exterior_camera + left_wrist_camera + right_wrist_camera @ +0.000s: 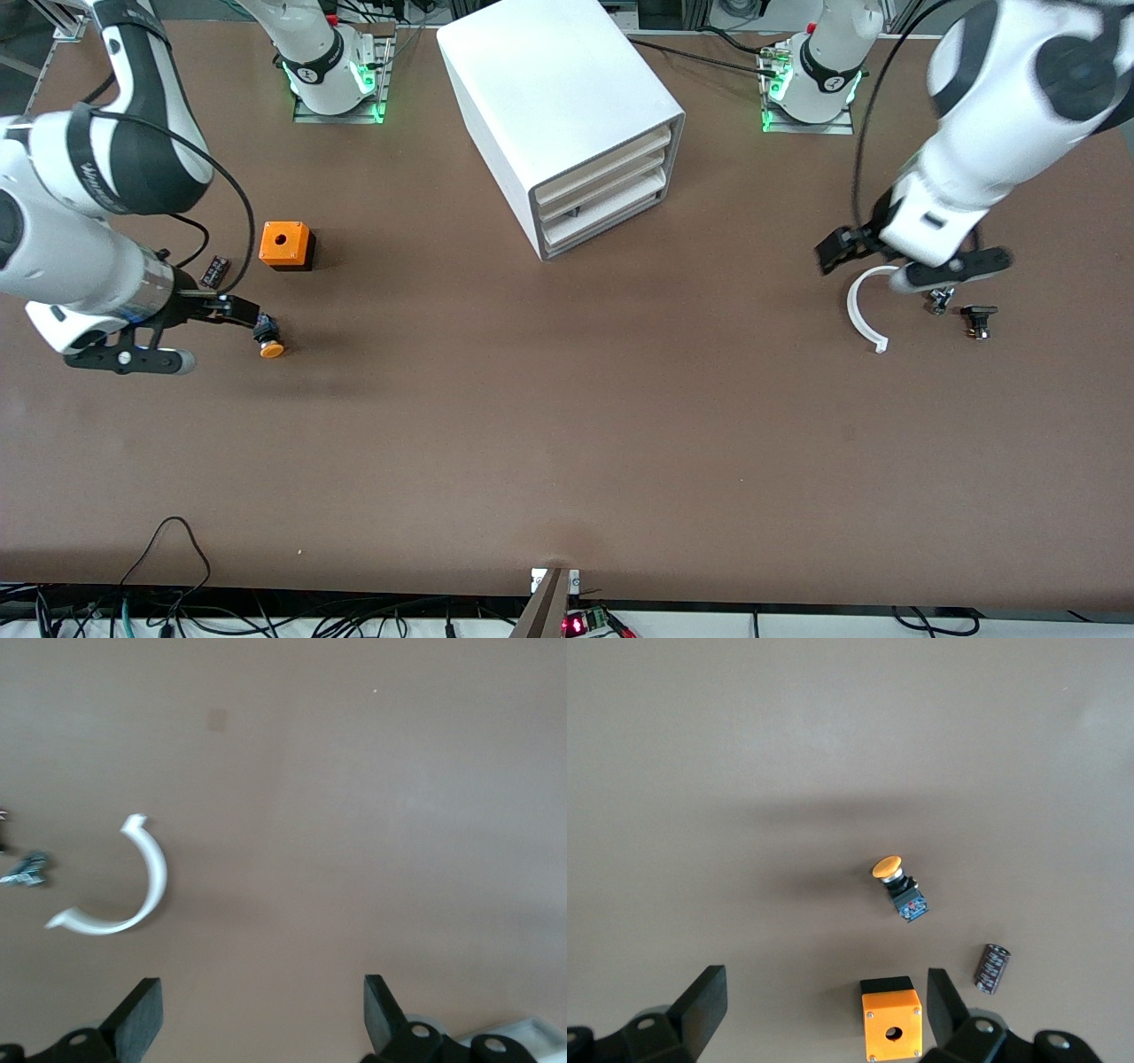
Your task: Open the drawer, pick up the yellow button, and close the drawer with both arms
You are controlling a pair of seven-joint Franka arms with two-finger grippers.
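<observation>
The white cabinet (549, 97) stands at the robots' edge of the table, its three alike drawers (602, 190) all pushed in. The button (268, 341) lies on its side on the table toward the right arm's end, orange cap toward the front camera. It also shows in the right wrist view (899, 886). My right gripper (232, 310) is open and empty above the table, beside the button and not touching it; its fingers stand wide apart in the right wrist view (824, 1010). My left gripper (912, 270) is open and empty over the left arm's end (261, 1019).
An orange cube with a round hole (285, 245) (891, 1023) and a small black ribbed block (216, 270) (992, 967) lie near the button. A white curved strip (864, 310) (133, 895), a small metal part (939, 301) and a black part (978, 321) lie under the left gripper.
</observation>
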